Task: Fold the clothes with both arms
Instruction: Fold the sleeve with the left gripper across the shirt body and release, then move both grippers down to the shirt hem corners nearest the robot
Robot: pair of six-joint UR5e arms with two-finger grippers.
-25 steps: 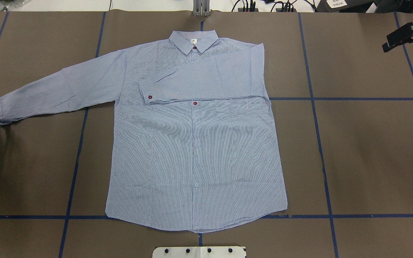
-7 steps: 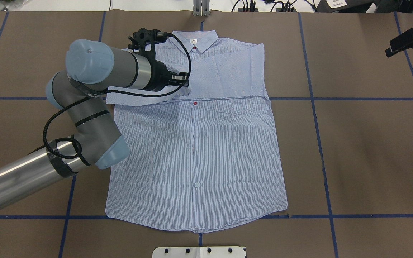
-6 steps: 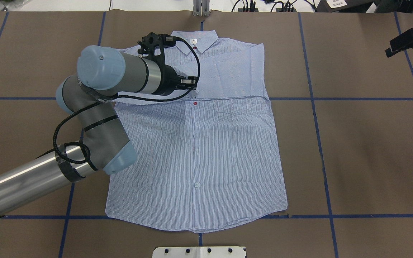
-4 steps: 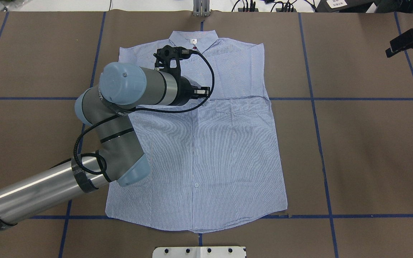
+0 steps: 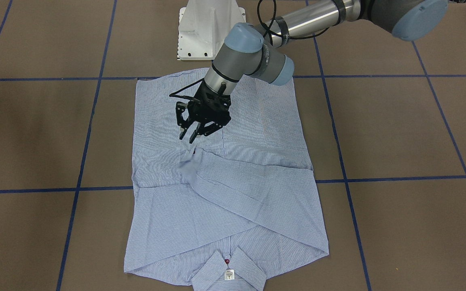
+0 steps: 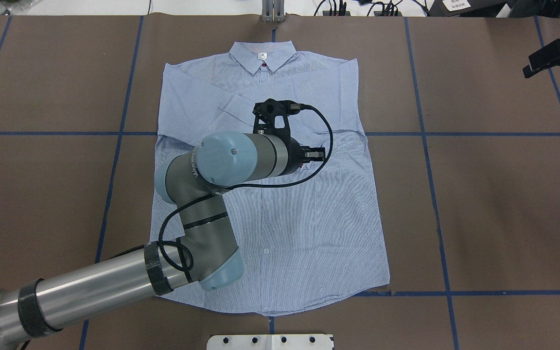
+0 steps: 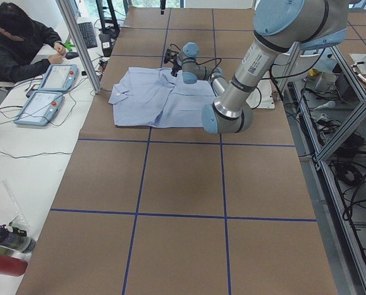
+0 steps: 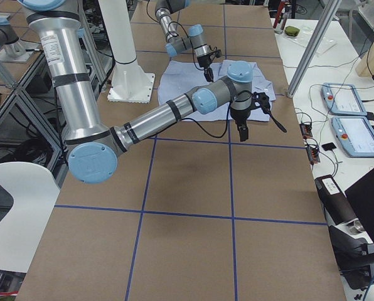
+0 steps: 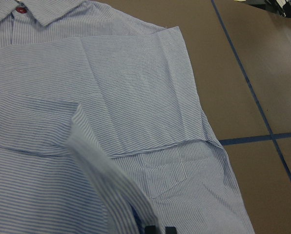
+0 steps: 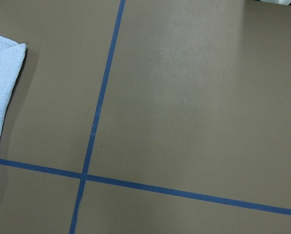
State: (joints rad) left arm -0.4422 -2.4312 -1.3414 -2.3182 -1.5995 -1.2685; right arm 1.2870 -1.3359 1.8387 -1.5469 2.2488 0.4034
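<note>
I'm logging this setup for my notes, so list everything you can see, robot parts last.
shirt: one, blue-and-white striped, flat mid-table, sleeves folded across chest
table: one, brown, blue tape grid
pedestal base: one, white, by shirt's hem
control tablets: two, pale grey, side desk
person: one, dark top, at that desk
left arm: one, silver-grey, over the shirt
left gripper: one, black, just letting go of a sleeve cuff
right gripper: one, black, clear of the shirt, opening unclear

Brown table gridded with blue tape.
</note>
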